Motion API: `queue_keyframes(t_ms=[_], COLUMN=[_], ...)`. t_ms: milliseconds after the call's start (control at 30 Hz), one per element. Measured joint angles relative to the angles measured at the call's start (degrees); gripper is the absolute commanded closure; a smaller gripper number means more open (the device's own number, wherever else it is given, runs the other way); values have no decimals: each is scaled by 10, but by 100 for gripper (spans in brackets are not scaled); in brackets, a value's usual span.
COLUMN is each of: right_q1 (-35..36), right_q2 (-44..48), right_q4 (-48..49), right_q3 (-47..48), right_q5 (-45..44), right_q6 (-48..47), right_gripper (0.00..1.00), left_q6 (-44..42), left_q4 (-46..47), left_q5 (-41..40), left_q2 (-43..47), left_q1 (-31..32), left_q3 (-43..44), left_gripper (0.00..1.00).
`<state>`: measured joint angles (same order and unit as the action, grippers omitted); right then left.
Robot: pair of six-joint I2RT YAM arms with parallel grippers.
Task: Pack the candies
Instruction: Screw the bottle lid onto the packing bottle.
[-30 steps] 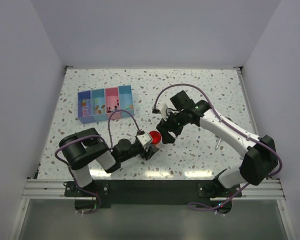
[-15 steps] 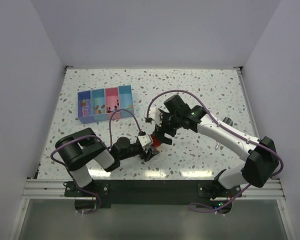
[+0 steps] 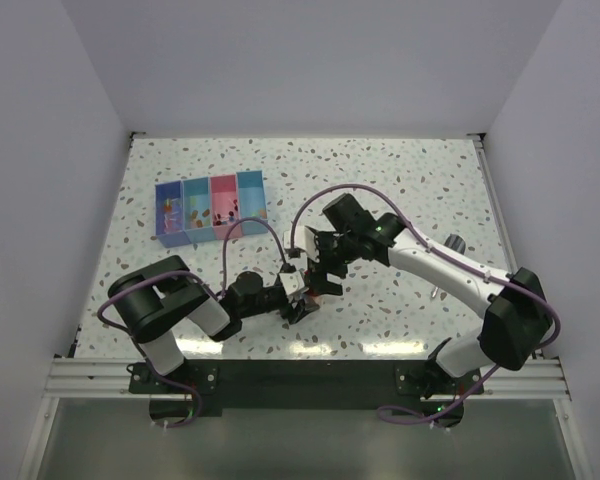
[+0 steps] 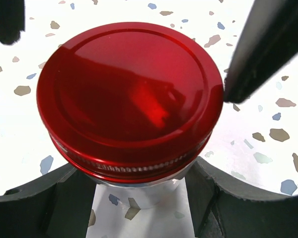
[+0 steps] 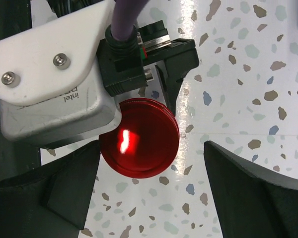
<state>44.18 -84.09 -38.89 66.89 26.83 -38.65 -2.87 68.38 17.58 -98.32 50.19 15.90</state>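
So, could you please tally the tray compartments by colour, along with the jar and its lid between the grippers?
Blue plastic tray compartments, far left and far right: 2
Teal plastic compartment: 1
Pink plastic compartment: 1
Round red metal lid: 1
Clear glass jar under that lid: 1
Total: 6

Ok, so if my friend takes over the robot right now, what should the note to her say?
Left gripper: shut on the jar, just below its red lid.
Right gripper: open, one finger on each side of the lid, not gripping it yet.
Candies: some lie in the tray at the far left of the table.
Done: the jar is held.
Left: the lid is not off yet, so it probably comes off next, then more packing. What is inside the jar cannot be seen.
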Motion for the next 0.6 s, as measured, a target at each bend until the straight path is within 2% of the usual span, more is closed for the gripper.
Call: queue_keyframes(t_ms=[600], right_q1=[12], right_q2=[-8], right_q4=[-18], right_q3=[0], right_q5=[15], right_q6=[-22], right_gripper=[21], left_q6=[0], left_q4=[-6], left_q5=[17], left_q2=[1], left_q1=[-4], left_q3=[4], left_gripper=[49])
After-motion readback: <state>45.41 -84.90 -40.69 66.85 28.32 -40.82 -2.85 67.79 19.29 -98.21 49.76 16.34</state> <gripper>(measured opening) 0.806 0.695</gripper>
